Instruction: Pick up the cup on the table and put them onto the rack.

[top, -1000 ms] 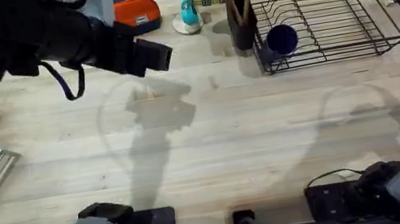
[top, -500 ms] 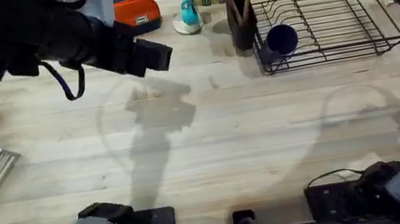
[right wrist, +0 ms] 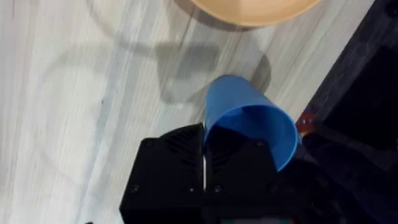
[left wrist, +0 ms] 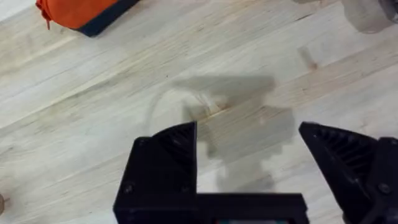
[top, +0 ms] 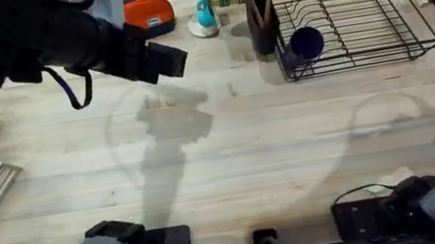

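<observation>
While my left gripper [left wrist: 249, 162] is hanging released over bare table [top: 247, 143] near an orange pouch [top: 149, 14], my right gripper [right wrist: 205, 168] is apparently clenching a blue cup [right wrist: 249, 124] at the right edge; a navy cup [top: 306, 42] is sitting in the rack [top: 376, 18] beside the brown holder [top: 259, 10].

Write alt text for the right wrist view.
The right tool grips a bright blue cup by its rim, above the pale wood table. The edge of a tan bowl sits beyond the cup.
</observation>
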